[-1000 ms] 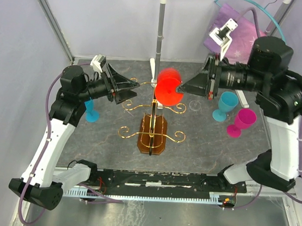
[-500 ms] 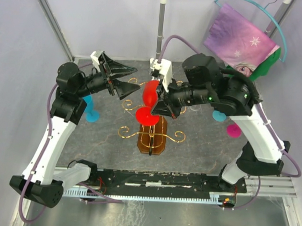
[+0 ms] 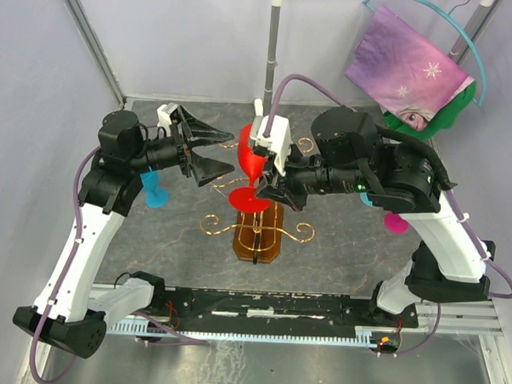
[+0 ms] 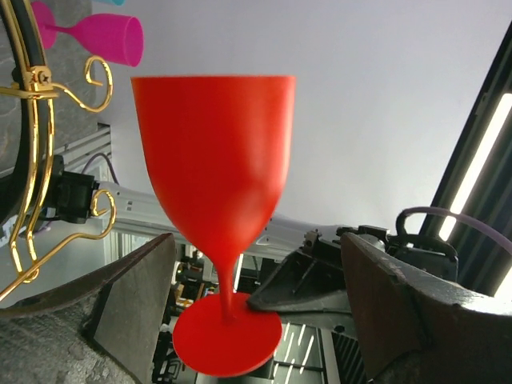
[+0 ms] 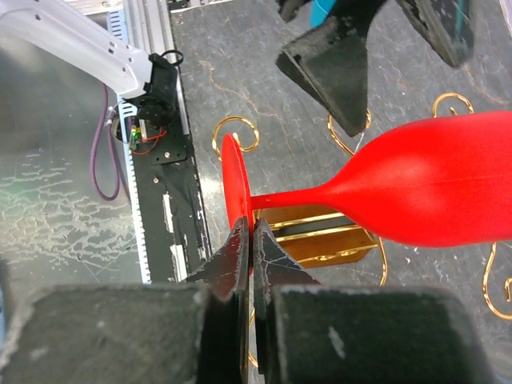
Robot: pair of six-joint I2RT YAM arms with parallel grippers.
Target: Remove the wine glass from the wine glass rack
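Dark slate table (image 3: 347, 247), left gripper (image 3: 227, 157) spread wide beside red wine glass (image 3: 249, 156), aloft over gold wine glass rack (image 3: 258, 236), long axis near-to-far from overhead, bowl farthest, right gripper (image 3: 269, 192) clenched on foot rim.

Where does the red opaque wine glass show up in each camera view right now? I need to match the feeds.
Top external: red opaque wine glass at centre, over the gold wire rack.
Left wrist: centre, upright, filling the frame; rack at the left edge.
Right wrist: sideways, bowl at right, foot pinched by the right gripper; rack behind.
Shared landmark: the rack's gold scrolls.
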